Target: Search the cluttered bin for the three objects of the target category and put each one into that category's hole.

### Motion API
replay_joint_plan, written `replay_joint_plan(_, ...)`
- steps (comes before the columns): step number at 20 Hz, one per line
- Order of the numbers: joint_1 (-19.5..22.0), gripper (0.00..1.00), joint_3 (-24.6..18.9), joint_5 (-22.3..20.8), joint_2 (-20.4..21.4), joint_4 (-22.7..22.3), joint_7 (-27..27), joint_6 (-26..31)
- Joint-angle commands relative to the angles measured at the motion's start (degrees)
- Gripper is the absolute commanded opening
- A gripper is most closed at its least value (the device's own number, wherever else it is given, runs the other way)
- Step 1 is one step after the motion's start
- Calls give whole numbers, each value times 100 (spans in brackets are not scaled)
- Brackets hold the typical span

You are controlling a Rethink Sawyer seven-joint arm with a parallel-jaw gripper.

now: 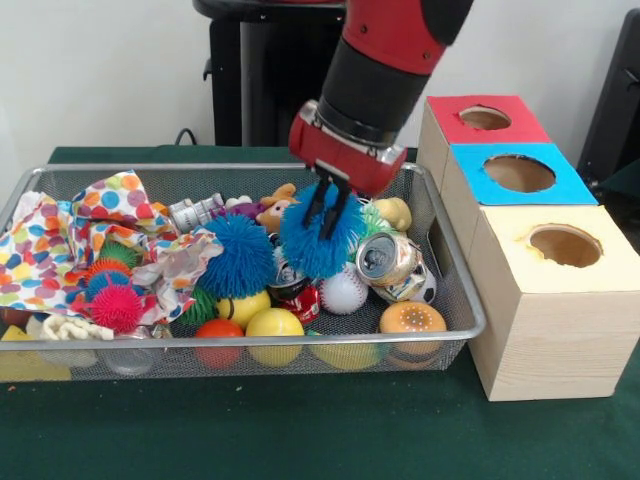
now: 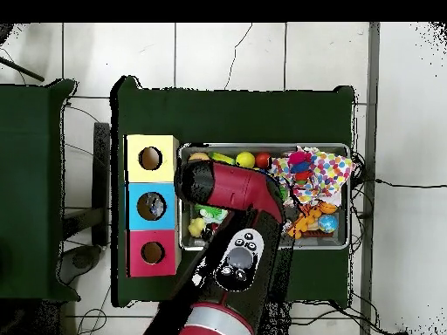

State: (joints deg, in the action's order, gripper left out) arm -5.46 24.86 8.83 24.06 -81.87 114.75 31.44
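My gripper (image 1: 326, 222) reaches down into the wire bin (image 1: 455, 285), its black fingers (image 1: 314, 208) close together and sunk into a blue spiky ball (image 1: 305, 250) at the bin's middle. A second blue spiky ball (image 1: 238, 256) lies just to its left. A pink spiky ball (image 1: 115, 306) and an orange-and-blue one (image 1: 105, 275) sit at the left by the dotted cloth (image 1: 95, 210). In the overhead view the arm (image 2: 229, 190) hides the gripper and the left part of the bin (image 2: 262, 146).
Three wooden boxes with round holes stand beside the bin: red-topped (image 1: 485, 120), blue-topped (image 1: 515, 172) and yellow-topped (image 1: 565, 245). The bin also holds crushed cans (image 1: 385, 258), a baseball (image 1: 343, 292), yellow balls (image 1: 274, 325), a toy burger (image 1: 412, 320) and plush toys (image 1: 275, 205).
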Motion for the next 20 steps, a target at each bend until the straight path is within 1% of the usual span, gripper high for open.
replay_joint_plan(1, 334, 0, -228, -464, 354, -297, -95, 846)
replay_joint_plan(9, 475, 0, -423, -649, 473, -477, -46, 684)
replay_joint_plan(13, 619, 0, -584, -728, 548, -583, -140, 587)
replay_joint_plan(16, 791, 0, -777, -781, 629, -734, -252, 406)
replay_joint_plan(20, 867, 0, -875, -917, 665, -854, -319, 282)
